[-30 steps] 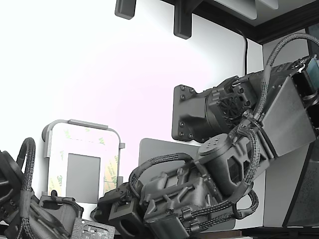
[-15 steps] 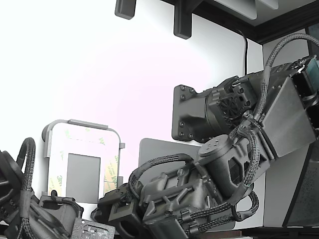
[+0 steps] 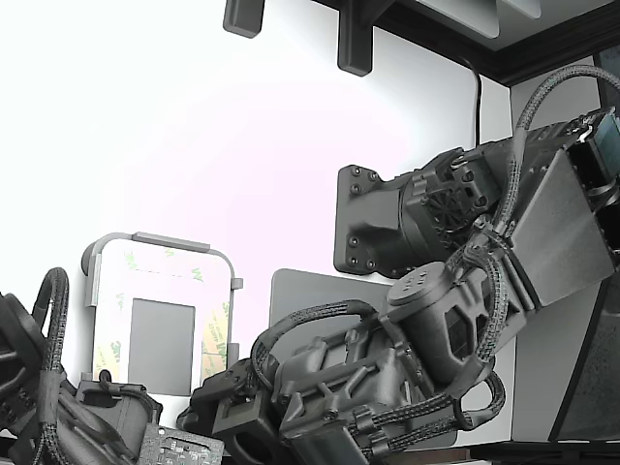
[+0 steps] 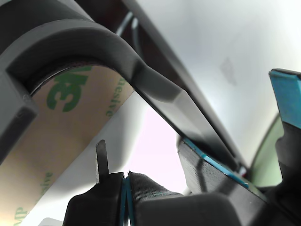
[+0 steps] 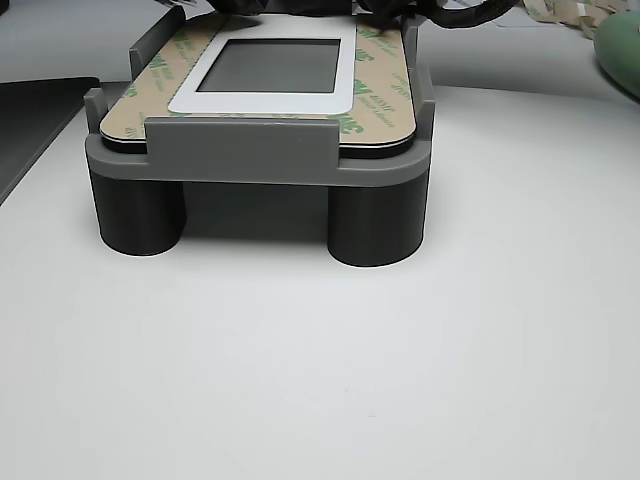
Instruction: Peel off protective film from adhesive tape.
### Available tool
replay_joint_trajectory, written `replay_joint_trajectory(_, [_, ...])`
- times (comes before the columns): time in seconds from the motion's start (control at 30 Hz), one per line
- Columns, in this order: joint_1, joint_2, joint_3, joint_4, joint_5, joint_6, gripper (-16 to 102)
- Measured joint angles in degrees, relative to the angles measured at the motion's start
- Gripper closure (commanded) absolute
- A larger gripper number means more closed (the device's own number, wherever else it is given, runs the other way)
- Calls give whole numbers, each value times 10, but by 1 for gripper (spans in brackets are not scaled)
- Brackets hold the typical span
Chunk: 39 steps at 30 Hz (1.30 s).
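**Liner Peel: Gripper at the Fixture Corner**

Exterior view: The black six-joint arm reaches down toward the light grey plastic tray frame, which holds the grey centre panel. The tan-yellow paper protective film printed with green logos lies along the panel's border, on the exterior view's right. The gripper itself is hidden behind the arm body.

Wrist view: The gripper shows 2 dark fingers pressed together along a thin blue seam, with no visible gap. The printed film sits just beside them under the curved frame corner. Whether a film edge is pinched cannot be told.

Other view: The adhesive tape, still faced with its liner, borders the panel on the raised fixture.

Risk: If the fingers have missed the liner edge, the pull would likely slip off. A steep pull could tear the paper or lift the tape.
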Motion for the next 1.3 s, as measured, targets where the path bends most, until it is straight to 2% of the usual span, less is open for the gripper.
replay_joint_trajectory(0.67, [-11,-11,6,-18,-13,-4,96])
replay_joint_trajectory(1.3, [-4,-8,-1,6,-7,18,96])
